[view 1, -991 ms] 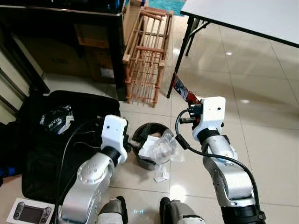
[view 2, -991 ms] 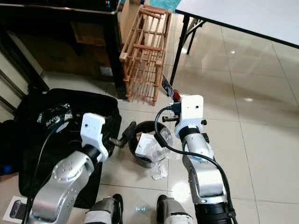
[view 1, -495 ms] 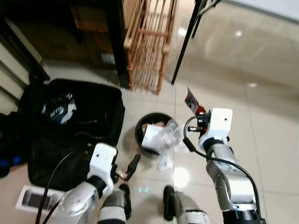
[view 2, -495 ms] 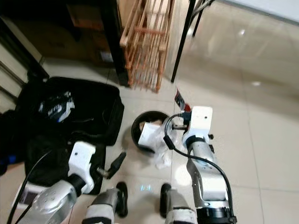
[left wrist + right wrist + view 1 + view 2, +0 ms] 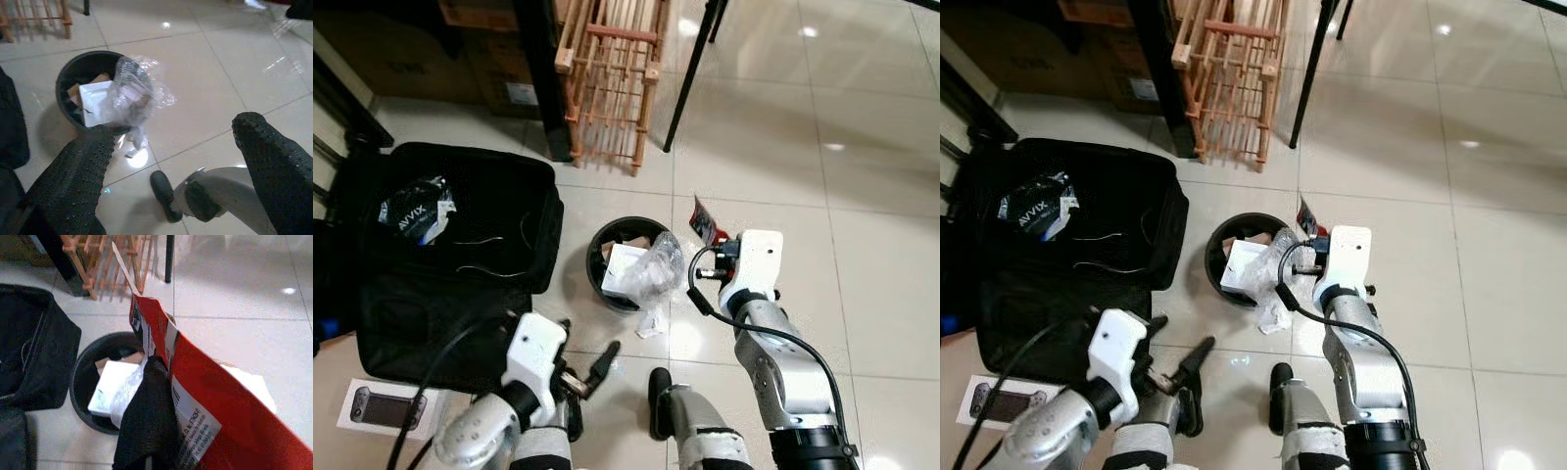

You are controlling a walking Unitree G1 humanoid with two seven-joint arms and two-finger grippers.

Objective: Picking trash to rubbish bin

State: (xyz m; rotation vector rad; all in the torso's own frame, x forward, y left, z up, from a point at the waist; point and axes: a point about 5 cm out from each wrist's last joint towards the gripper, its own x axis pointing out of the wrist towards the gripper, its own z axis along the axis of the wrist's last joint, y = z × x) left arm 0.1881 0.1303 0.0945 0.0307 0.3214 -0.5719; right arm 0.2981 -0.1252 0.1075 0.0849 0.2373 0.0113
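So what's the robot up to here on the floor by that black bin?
The robot stands over a small black rubbish bin that already holds a white box and a crumpled clear plastic bag spilling over its rim. Its right gripper is shut on a red packet, held just beside the bin and not yet dropped in. The left gripper is open and empty, low near the robot's feet. A scrap of plastic lies on the tiles next to the bin.

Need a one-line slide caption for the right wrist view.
Right gripper shut on a red wrapper, above the black rubbish bin on the tiled floor.
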